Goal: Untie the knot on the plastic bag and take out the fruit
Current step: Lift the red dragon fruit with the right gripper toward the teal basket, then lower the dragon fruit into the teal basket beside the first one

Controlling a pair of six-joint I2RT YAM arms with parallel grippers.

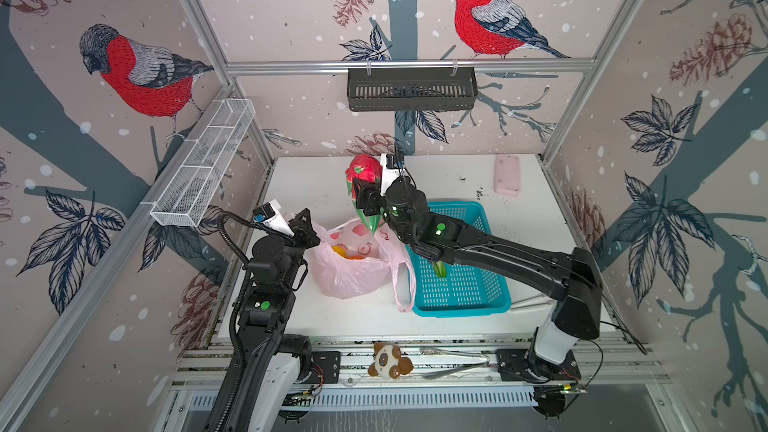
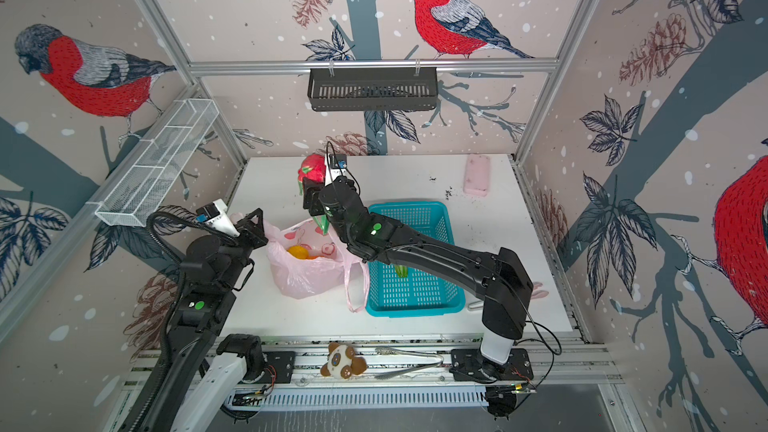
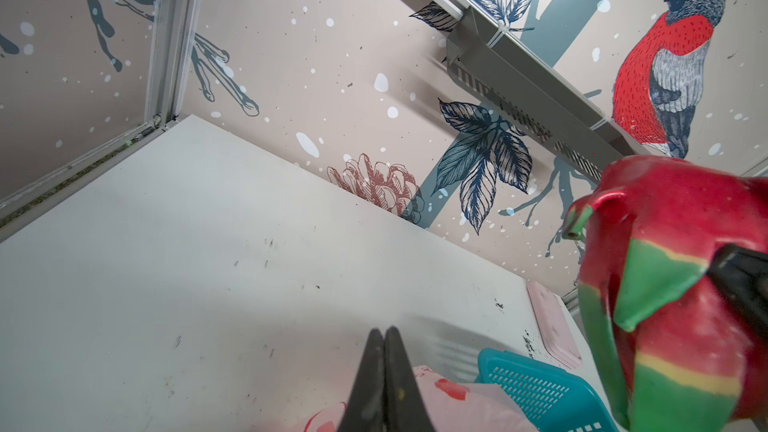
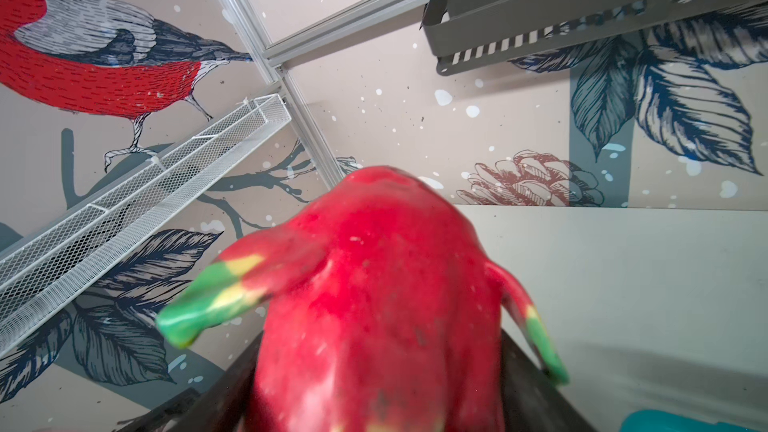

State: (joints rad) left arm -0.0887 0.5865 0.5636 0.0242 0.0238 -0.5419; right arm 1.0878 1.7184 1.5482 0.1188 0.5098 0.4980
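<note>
The pale-pink plastic bag (image 1: pixel 353 274) (image 2: pixel 305 278) stands with its mouth open on the white table; a yellow fruit (image 2: pixel 297 251) and an orange one (image 2: pixel 316 257) lie inside. One loop handle (image 1: pixel 402 284) hangs loose, and the knot is not in view. My left gripper (image 1: pixel 305 218) (image 3: pixel 384 332) is shut on nothing, above the bag's left side. My right gripper (image 1: pixel 362 195) (image 4: pixel 380 388) is shut on a magenta dragon fruit (image 1: pixel 365 170) (image 4: pixel 374 284) (image 3: pixel 673 284), held high above the bag's far edge. Green scales (image 1: pixel 439 270) show in the basket under the right arm.
A teal slotted basket (image 1: pixel 461 297) sits right of the bag. A solid pink block (image 1: pixel 507 174) lies at the back right. A plush toy (image 1: pixel 388 361) and tongs (image 1: pixel 453 357) lie on the front rail. A white mesh shelf (image 1: pixel 203 164) and a black one (image 1: pixel 411 89) hang on the walls.
</note>
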